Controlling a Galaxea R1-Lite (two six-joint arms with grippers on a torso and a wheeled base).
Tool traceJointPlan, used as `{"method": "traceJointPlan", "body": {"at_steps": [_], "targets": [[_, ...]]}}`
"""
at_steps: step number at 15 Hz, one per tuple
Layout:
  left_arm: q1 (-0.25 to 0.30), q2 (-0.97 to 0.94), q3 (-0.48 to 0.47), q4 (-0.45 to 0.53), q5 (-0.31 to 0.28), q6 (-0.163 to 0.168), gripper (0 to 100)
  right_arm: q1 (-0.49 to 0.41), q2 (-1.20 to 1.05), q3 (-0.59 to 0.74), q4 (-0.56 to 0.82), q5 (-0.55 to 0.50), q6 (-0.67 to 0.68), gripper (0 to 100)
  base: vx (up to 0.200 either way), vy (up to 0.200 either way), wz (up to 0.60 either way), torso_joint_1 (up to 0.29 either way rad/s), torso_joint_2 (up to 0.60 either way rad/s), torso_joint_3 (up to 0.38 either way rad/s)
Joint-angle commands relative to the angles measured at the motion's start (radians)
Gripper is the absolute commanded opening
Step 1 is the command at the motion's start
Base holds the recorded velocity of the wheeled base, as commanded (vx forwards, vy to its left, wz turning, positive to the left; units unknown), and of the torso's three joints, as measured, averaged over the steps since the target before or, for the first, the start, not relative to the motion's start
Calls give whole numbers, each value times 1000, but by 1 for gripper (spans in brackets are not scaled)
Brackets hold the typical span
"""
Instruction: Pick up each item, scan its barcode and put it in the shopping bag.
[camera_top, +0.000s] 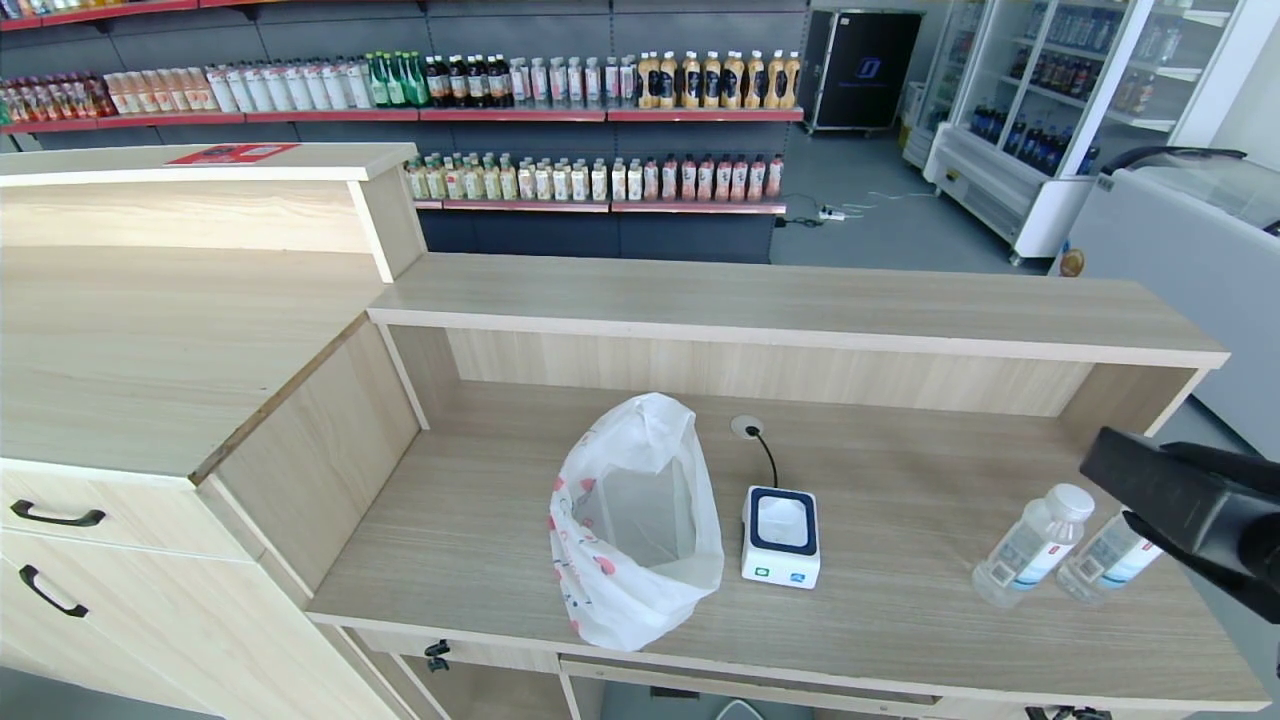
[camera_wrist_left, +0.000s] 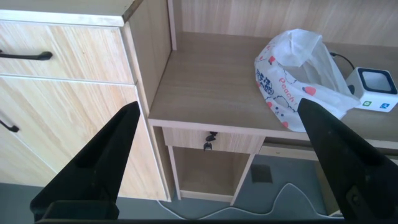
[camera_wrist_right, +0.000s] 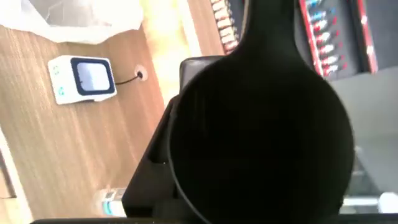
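Note:
A white plastic shopping bag (camera_top: 635, 520) stands open on the counter, with a small white barcode scanner (camera_top: 780, 535) just to its right. Two clear water bottles stand at the right end: one (camera_top: 1035, 545) fully in sight, the other (camera_top: 1110, 555) partly hidden by my right gripper (camera_top: 1180, 500), which is moving fast. My left gripper (camera_wrist_left: 217, 106) is open and holds nothing. It hangs low in front of the counter's left end, facing the bag (camera_wrist_left: 298, 68) and the scanner (camera_wrist_left: 376, 87). The right wrist view looks past a black round part at the scanner (camera_wrist_right: 84, 78) and a bottle (camera_wrist_right: 112, 200).
The wooden counter (camera_top: 900, 600) has a raised back ledge (camera_top: 780, 300) and a taller drawer cabinet (camera_top: 130, 400) on its left. The scanner's cable runs to a hole (camera_top: 747, 426) in the top. Store shelves of bottles (camera_top: 500, 85) and fridges (camera_top: 1050, 100) stand behind.

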Motion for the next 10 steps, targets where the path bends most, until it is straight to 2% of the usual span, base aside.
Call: {"method": "traceJointPlan", "body": {"at_steps": [1,2,3,4,5,7,9,10], "targets": [[0,1,0,-1,-1,-1,100,-287,25,0,94,-8,188,0,0,0,0,0,0,0],[0,1,0,-1,-1,-1,100,-373,51,0,103,-8,241,0,0,0,0,0,0,0],[0,1,0,0,-1,-1,100,-384,55,-1,105,-8,252,0,0,0,0,0,0,0],[0,1,0,0,-1,-1,100,-442,73,-6,111,-8,401,0,0,0,0,0,0,0],[0,1,0,0,-1,-1,100,-470,79,-9,110,-6,472,0,0,0,0,0,0,0],[0,1,0,-1,-1,-1,100,-473,84,-3,111,-9,531,0,0,0,0,0,0,0],[0,1,0,-1,-1,-1,100,-450,78,3,136,-14,611,0,0,0,600,2,2,5],[0,1,0,0,-1,-1,100,-422,70,3,143,-57,659,0,0,0,600,7,2,2]]}}
